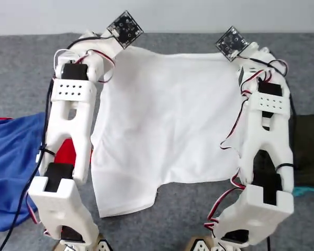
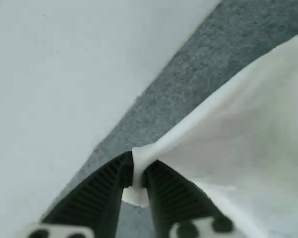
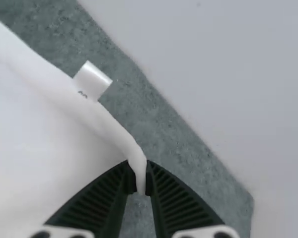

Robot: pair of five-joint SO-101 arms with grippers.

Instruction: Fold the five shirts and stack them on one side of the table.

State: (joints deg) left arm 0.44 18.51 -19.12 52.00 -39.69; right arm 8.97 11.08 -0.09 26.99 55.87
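White shirt (image 1: 162, 125) is held up at its far edge, with its near part on the grey felt-like surface (image 1: 199, 209), between the arms. Its far corners are pinched: left jaws and right jaws are each clamped on thin, soft cloth. First fold is judged to be starting. The far edge should be drawn evenly toward the near edge. Blue shirt (image 1: 10, 157) is heaped aside.

The blue shirt (image 1: 10, 157) runs off the left edge, and the left arm (image 1: 81, 136) covers most of the red shirt (image 1: 67, 151). The right arm (image 1: 272, 136) hides much of the dark shirt (image 1: 306, 146).
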